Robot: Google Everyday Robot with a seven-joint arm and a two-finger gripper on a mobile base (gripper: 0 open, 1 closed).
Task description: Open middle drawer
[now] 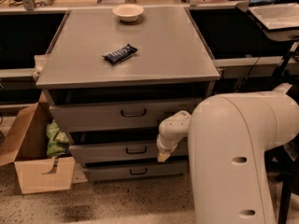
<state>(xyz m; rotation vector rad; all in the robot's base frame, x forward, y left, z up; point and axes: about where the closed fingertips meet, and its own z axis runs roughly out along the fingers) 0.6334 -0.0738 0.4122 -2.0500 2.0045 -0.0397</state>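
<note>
The middle drawer [107,152] sits under the near edge of the grey tabletop [163,55], second in a stack of three. The taller top drawer [93,115] is above it and the shorter bottom drawer [112,172] is below. Its small dark loop handle [136,150] is at the centre of its flat front. A dark gap runs along the top of that front, and I cannot tell whether the drawer is pulled out at all.

The hand [163,156] hangs below the near right corner of the tabletop, a little in from it. Its pale tan tip points down at the right end of the middle drawer's front, well to the right of the handle. The hand is about half open and closing; whether it touches the front cannot be told. The bulky white arm [238,143] fills the lower right of the view.

On the tabletop, a pale bowl [128,12] stands near the middle of the far edge. A dark snack bar [120,53] lies slantwise between the centre and the left edge.

On the floor beyond the left edge is an open cardboard box [32,171] with a green bag [56,139] in it. A laptop [275,6] rests on a desk past the far right corner.
</note>
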